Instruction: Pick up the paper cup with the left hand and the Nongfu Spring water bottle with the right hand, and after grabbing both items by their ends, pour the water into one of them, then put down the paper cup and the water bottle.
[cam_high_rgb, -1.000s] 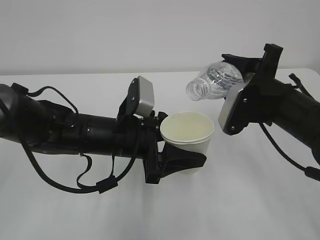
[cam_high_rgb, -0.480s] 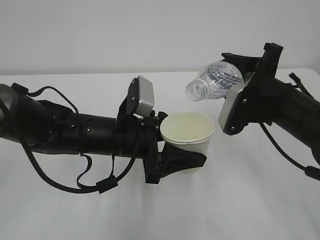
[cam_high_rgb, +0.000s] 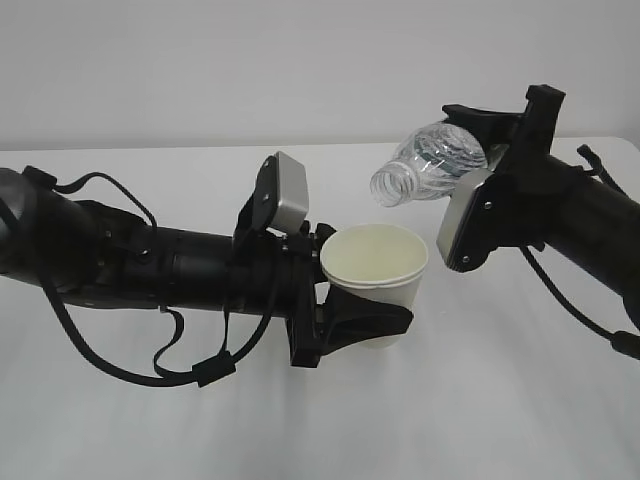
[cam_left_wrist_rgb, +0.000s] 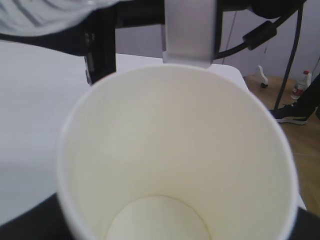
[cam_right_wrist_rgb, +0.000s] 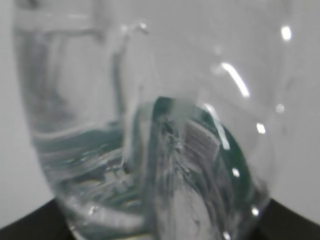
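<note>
Exterior view: the left hand (cam_high_rgb: 350, 325) grips the upright paper cup (cam_high_rgb: 375, 282); the right hand (cam_high_rgb: 490, 165) clamps the Nongfu Spring water bottle (cam_high_rgb: 430, 160), neck tilted cupward.

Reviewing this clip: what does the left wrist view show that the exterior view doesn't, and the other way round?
Only the left wrist view looks straight down into the paper cup to its bottom, which looks dry, and catches a wooden floor beyond the table's edge.
Only the exterior view shows both hands whole: the left hand clamped round the cup's base, the right hand holding the Nongfu Spring water bottle tilted, mouth above the cup.
Both show the cup, the white table and the right arm's grey box.
</note>
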